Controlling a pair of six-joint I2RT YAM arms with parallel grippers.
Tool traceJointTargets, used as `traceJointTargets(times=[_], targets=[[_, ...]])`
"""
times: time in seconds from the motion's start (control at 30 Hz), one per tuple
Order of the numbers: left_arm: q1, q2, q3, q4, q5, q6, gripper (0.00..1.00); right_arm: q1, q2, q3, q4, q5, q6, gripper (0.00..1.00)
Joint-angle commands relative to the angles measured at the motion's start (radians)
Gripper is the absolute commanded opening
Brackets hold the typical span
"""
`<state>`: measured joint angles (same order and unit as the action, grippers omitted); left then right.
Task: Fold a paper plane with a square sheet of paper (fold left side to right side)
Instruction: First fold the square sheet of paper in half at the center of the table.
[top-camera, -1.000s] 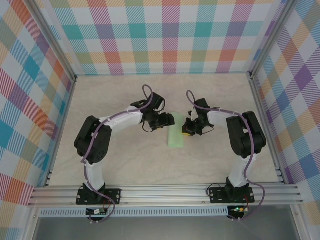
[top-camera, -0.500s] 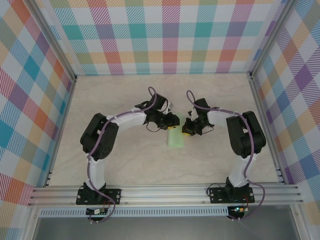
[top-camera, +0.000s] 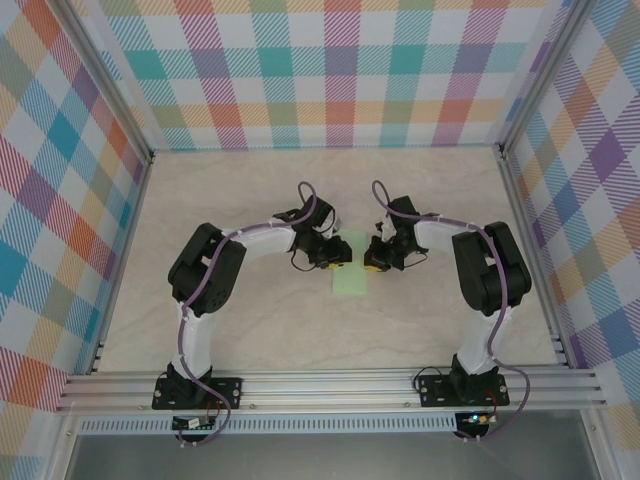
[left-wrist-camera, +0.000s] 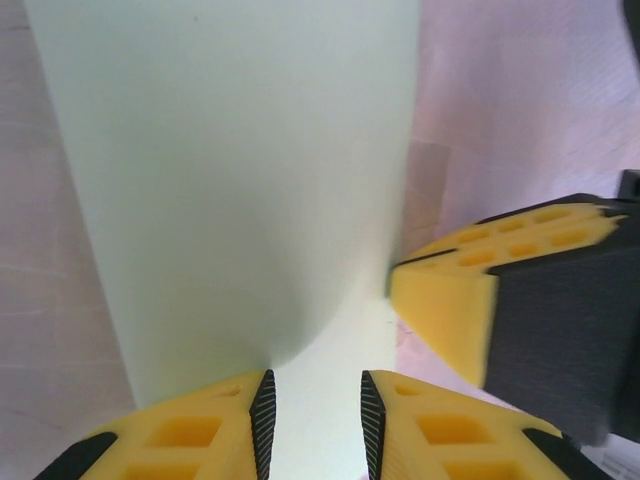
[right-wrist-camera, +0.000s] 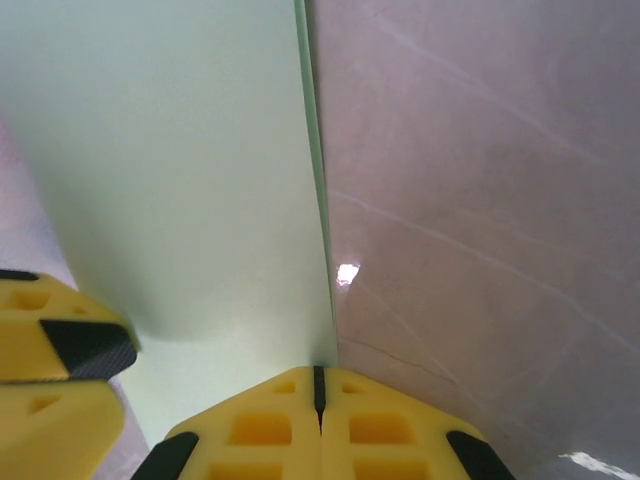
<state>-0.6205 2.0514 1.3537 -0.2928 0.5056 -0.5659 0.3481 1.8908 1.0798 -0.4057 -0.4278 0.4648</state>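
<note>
We are looking down at the pale green sheet of paper, which is lying folded into a narrow upright strip at the centre of the frame on the beige marbled table. Both arms are curving inward from the lower corners and are meeting over the strip's upper half. The left gripper is sitting at the strip's left edge and the right gripper at its right edge, the two standing just beside each other.

In the left wrist view, the paper is filling the upper left and centre, its top layer bulging in a soft curve. The left gripper's yellow fingers at the bottom edge are standing a narrow gap apart, with paper showing between the black pads; we cannot tell whether they are touching it. One of the right gripper's fingers is resting at the paper's edge, centre right.

In the right wrist view, the right gripper's jaws are pressing fully together at the bottom centre, their tips sitting where the paper's layered right edge is meeting the table.
</note>
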Motion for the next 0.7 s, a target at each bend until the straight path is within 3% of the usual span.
traceJointTargets(times=[0.0,0.3,0.67], targets=[[0.027,0.020,-0.028,-0.020,-0.013,0.030,0.31,0.014,0.075,-0.027,-0.094,0.098,-0.029,0.05],[0.065,0.011,-0.068,-0.019,-0.022,0.044,0.31,0.014,0.082,-0.026,-0.106,0.107,-0.034,0.05],[0.089,-0.122,-0.105,0.006,0.024,0.053,0.33,0.014,0.074,-0.020,-0.103,0.096,-0.033,0.05]])
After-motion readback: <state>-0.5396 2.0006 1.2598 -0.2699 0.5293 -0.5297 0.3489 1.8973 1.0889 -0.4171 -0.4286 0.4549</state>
